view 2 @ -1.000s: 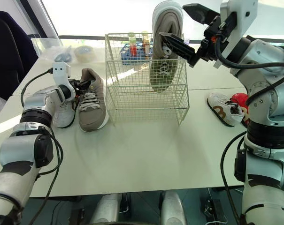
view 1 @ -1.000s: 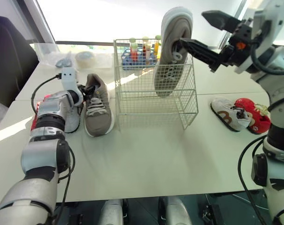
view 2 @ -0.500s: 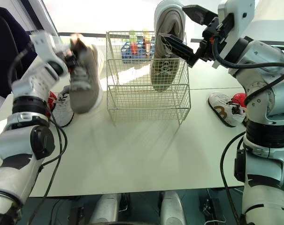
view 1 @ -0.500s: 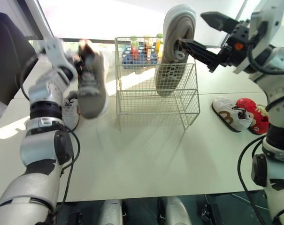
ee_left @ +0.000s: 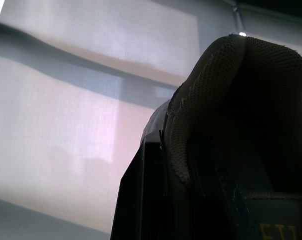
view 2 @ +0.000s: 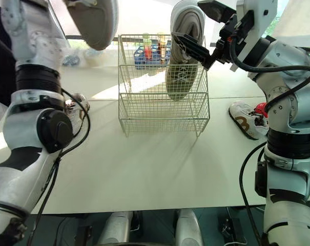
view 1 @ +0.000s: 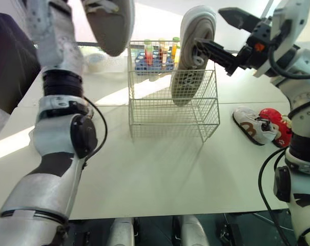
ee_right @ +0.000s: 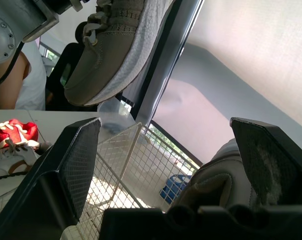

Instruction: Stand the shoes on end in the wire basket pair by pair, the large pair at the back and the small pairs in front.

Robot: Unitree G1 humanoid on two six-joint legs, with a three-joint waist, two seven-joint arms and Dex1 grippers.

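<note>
Left wrist view is showing the left gripper (ee_left: 176,159) clamping the heel collar of the held grey shoe (view 1: 111,23), which is hanging toe-down high over the bench (view 1: 160,174), left of the wire basket (view 1: 144,110). The standing grey shoe (view 1: 193,56) is resting toe-down in the basket's right side, jutting above its rim. The right gripper (view 1: 210,29) is spreading its fingers apart beside it, and bare bench is lying in front.

You have a white table (view 1: 160,174) under a bright far window (view 1: 155,18), sunlight streaking its left side, a dark chair (view 1: 11,66) at far left.
</note>
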